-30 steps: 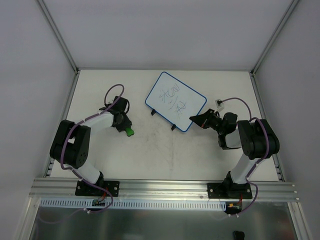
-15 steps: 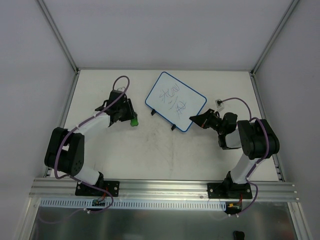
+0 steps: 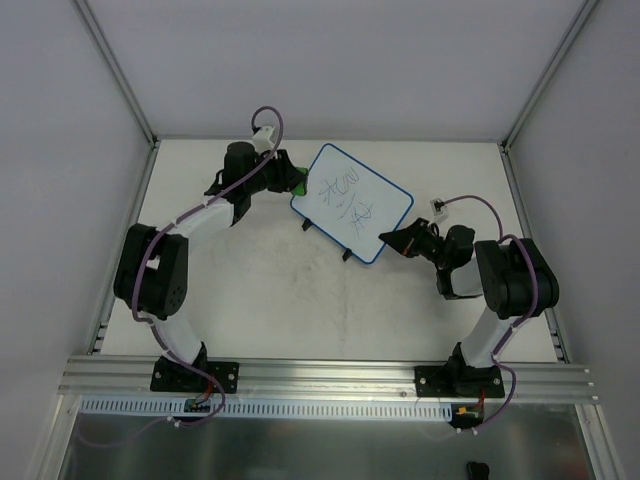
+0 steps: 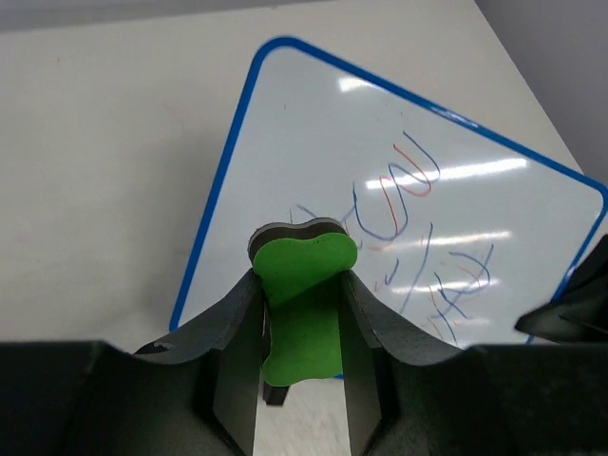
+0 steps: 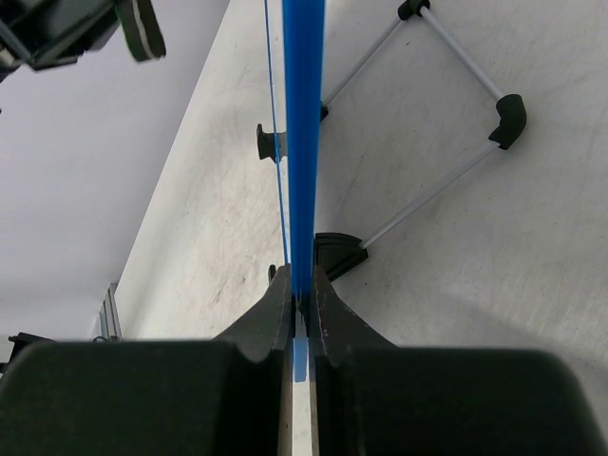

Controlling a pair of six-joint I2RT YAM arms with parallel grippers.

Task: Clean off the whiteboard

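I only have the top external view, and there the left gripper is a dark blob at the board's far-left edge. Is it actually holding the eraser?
Observer: Yes. The left wrist view shows the green eraser pinched between the fingers of the left gripper. Its tip is in front of the whiteboard, beside the pen marks. I cannot judge whether it touches.
Operator: Is the right gripper gripping the board or just next to it?
Observer: Gripping. In the right wrist view the right gripper is shut on the blue rim, with the board seen edge-on.
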